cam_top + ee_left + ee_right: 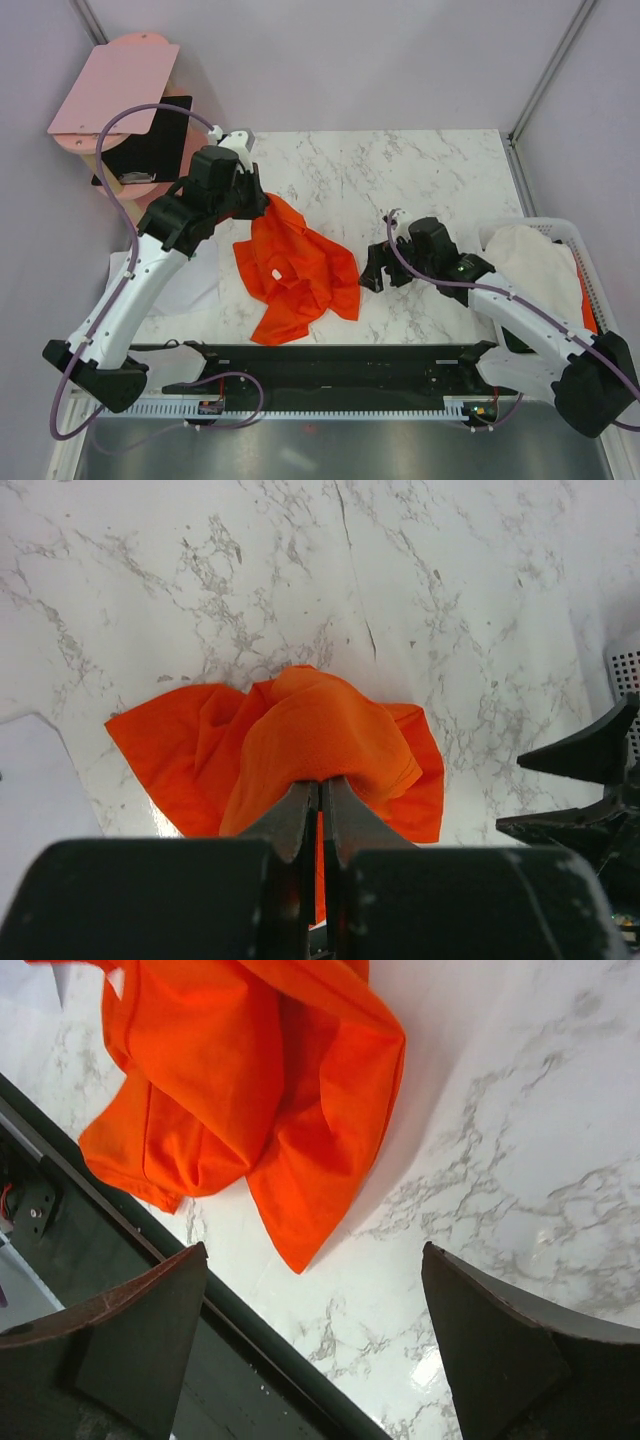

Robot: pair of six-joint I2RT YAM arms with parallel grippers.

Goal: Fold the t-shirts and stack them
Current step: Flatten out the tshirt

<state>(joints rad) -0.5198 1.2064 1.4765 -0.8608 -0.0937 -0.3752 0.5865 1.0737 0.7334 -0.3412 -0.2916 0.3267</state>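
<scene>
1. Pressed together, my left hand (320, 798) pinches a raised fold of the orange-red t-shirt (310, 730) at its far left edge.
2. Spread wide, my right hand (312, 1255) holds nothing and hovers over the marble desk (520, 1140), just beside the shirt's right side.
3. One small white tag (275, 273) shows on the shirt; any writing is too small to read.
4. Crumpled, the shirt lies mid-desk between both hands, well apart from the white t-shirt (525, 262) in the basket (545, 222) on my right.

Matt cloth tee (298, 272); glossy marble-look tbl (400, 170).
</scene>
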